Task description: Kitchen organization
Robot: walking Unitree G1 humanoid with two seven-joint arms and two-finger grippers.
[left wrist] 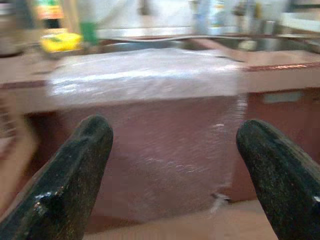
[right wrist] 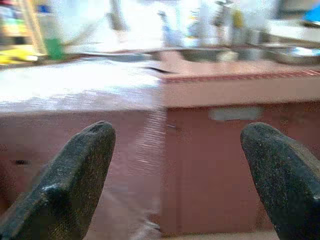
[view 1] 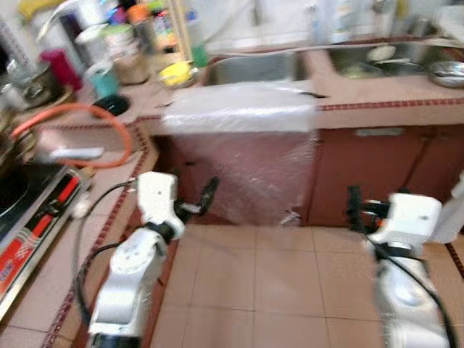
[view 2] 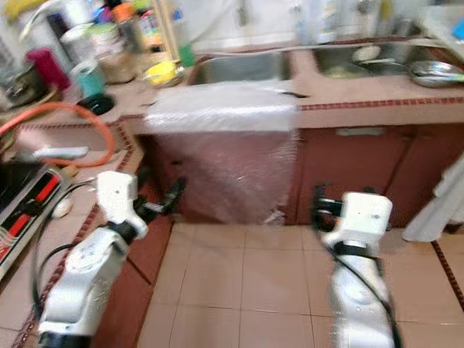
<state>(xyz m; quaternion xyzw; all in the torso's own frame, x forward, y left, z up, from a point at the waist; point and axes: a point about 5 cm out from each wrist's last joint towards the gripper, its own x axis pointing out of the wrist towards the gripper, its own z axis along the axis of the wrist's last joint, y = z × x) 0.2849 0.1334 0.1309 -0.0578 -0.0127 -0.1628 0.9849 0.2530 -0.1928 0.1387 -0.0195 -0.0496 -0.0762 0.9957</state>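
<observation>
blur: countertop clutter (view 1: pixel 123 43) unreadable | hidden: cabinet front behind plastic sheet (view 1: pixel 243 156)

Crinkly clear plastic sheet (view 1: pixel 239 145); shiny steel sink (view 1: pixel 254 69).

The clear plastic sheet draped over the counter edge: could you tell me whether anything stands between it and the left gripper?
Nothing visible does. The left gripper is open and held above the tiled floor, facing the plastic sheet that hangs down the cabinet front. Only open air shows between its fingers and the sheet.
</observation>
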